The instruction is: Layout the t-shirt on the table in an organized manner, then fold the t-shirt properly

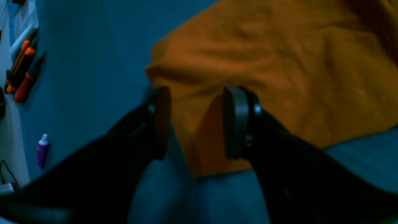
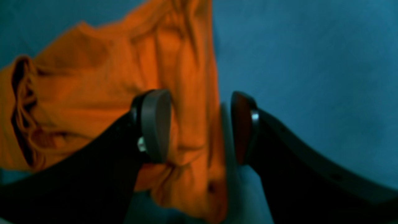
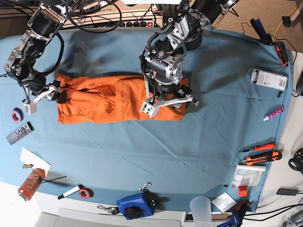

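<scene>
The left end effector (image 1: 196, 123) has its jaws partly open with nothing clamped between them; it hovers over a corner of the t-shirt (image 1: 279, 71), the orange cloth showing in the gap between the pads while the counter (image 1: 93, 62) lies teal-blue beneath. In the base view this left end effector (image 3: 169, 103) sits at the right end of the shirt, near the middle of the counter. The right end effector (image 2: 200, 126) is likewise partly open and grips nothing; one pad hangs over bunched orange folds and the other over bare blue cloth, so the shirt's edge runs between them. In the base view the right end effector (image 3: 41, 98) stands at the shirt's left end. The t-shirt (image 3: 109, 101) lies stretched left to right as a long, folded, rumpled band toward the far side of the counter (image 3: 189, 151). Outward from it, orange-handled tools (image 3: 259, 154) and a purple tube (image 3: 274, 113) lie near the right edge, a remote (image 3: 20, 133) and a roll of tape (image 3: 17, 114) at the left, and a blue object (image 3: 136, 205) at the near edge.
</scene>
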Robot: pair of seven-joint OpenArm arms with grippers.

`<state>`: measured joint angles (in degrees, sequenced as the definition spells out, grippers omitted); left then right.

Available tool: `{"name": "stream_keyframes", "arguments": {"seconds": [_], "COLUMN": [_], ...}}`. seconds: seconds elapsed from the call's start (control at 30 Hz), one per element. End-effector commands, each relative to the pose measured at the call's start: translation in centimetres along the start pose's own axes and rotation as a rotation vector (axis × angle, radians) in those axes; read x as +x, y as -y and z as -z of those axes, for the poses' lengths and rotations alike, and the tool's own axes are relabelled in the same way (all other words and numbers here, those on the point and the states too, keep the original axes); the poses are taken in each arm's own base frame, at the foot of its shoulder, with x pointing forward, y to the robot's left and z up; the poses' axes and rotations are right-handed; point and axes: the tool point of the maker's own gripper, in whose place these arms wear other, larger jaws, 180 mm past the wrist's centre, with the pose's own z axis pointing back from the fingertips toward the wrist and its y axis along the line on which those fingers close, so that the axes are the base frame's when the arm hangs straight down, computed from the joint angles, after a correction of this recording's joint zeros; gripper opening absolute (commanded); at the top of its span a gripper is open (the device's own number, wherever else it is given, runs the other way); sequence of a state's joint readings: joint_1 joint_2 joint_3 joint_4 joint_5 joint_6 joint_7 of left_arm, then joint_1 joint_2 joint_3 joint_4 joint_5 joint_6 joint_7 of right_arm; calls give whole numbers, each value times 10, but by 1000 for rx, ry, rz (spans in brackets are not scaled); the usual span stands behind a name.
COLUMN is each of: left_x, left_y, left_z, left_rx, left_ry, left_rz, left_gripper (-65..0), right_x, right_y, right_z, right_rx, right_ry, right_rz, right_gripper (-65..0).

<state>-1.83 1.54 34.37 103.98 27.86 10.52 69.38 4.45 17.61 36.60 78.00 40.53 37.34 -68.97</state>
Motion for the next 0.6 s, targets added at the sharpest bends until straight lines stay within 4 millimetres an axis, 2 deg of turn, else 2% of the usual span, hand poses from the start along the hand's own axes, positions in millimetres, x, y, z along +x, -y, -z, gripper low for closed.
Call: {"name": "stream_keyframes", "arguments": {"seconds": [0.0,0.1,0.2,0.3,0.47,0.57], "left_x": [15,15,17,16,16,18], "left_y": [-6,-6,-6,-6,-6,-6], "left_z": [-4,-4,-4,-4,-4,-4], "left_rx": [19,19,18,19,18,18], "left_ry": [47,48,57,55,55,62], "left_rz": [-13,-13,-13,-13,-13,-13], "left_gripper": [-367,-367,-367,-367,-367,-367], "right_x": [22,12,-6,-22,-28,-35], "right_y": [5,12,11,1,-20,-26], "right_z": [-8,-4,9,19,21,22], "right_rx": [-17,-56,-15,62,174,193], "right_ry": [57,19,-22,-55,-85,-121], "right_rz": [-30,-15,40,72,100,98], "right_gripper": [-343,-343,-343,-343,-343,-343]}}
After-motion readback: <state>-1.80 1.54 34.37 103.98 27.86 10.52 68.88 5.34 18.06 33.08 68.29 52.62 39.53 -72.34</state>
